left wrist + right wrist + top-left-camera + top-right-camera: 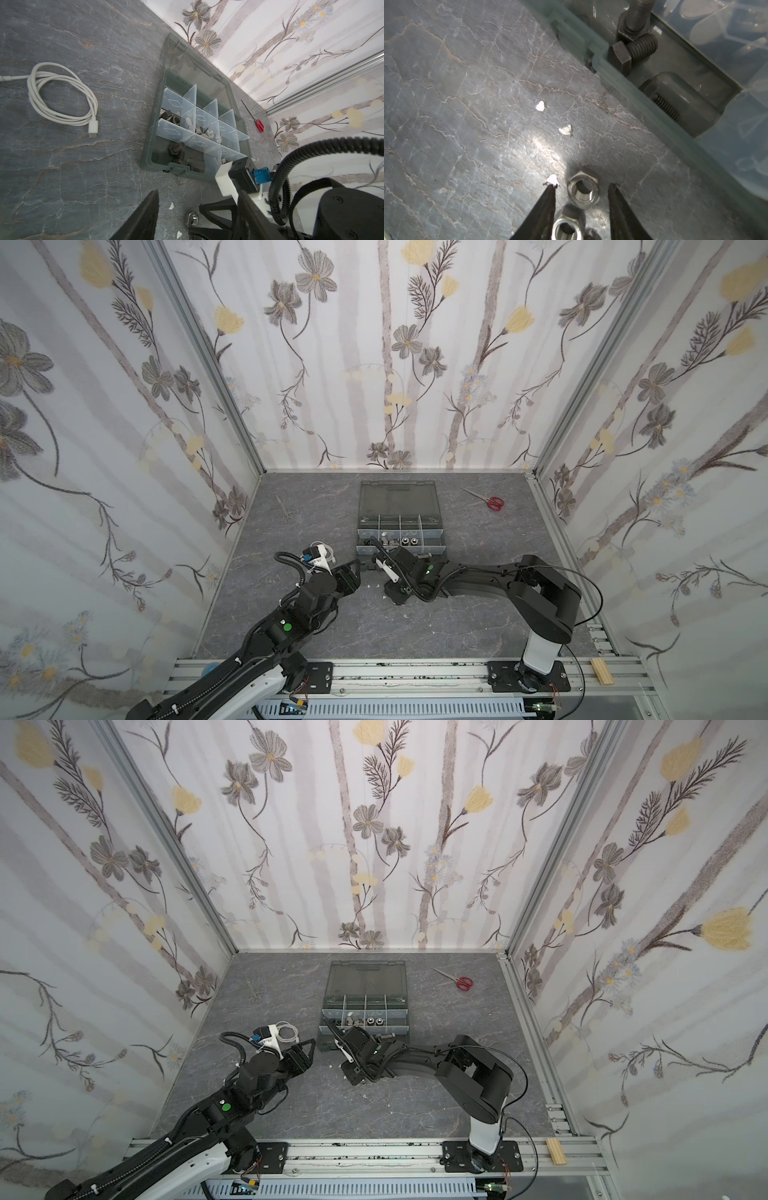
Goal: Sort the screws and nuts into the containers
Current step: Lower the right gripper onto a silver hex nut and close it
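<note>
Nut (583, 192), bore upward, between right gripper (581, 186) jaws

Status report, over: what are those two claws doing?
Right gripper open, straddling a silver nut on the table. Left gripper open, empty. White flecks nearby, nothing blocking.

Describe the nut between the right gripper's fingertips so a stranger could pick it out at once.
Find the dark grey organizer case; beside its latched edge the right gripper stands open over the table. The nut is the silver hex ring right between the tips, next to a white fleck; the other silver nut lies farther back along the fingers.
</note>
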Tool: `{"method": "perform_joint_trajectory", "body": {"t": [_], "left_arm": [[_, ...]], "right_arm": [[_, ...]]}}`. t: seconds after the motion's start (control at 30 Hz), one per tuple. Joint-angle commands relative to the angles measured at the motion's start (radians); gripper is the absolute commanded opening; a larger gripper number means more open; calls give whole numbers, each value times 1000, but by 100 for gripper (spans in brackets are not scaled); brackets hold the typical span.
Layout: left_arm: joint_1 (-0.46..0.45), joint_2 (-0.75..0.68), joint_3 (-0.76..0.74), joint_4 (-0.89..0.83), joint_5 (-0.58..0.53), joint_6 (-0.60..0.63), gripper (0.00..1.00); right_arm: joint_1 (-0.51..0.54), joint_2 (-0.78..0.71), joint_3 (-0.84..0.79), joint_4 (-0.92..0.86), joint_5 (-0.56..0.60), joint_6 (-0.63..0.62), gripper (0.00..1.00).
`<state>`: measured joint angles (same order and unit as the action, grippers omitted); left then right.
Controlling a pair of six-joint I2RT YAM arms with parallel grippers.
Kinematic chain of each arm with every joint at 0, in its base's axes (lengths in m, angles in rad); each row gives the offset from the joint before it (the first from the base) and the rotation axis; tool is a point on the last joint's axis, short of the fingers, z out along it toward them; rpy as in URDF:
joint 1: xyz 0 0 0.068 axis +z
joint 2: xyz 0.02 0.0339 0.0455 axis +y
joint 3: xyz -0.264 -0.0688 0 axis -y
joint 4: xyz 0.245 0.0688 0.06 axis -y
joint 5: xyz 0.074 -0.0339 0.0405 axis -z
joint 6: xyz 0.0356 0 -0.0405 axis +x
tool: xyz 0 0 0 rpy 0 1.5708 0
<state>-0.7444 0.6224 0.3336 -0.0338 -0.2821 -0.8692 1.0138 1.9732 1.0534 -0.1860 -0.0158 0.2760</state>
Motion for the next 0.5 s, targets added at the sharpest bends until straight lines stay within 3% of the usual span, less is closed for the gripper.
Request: {"method": "perform_joint_trajectory", "body": {"t": [0.0, 0.2, 0.47], "left_arm": [[0, -1, -2, 26, 4, -15, 63], [0, -1, -1, 28, 0, -14, 63], [1, 0, -4, 31, -2, -16, 63]], "right_arm": [[3, 14, 11, -6, 29, -1, 43], [5, 33, 19, -18, 46, -1, 42], [8, 47, 23, -23, 63, -5, 34]]}}
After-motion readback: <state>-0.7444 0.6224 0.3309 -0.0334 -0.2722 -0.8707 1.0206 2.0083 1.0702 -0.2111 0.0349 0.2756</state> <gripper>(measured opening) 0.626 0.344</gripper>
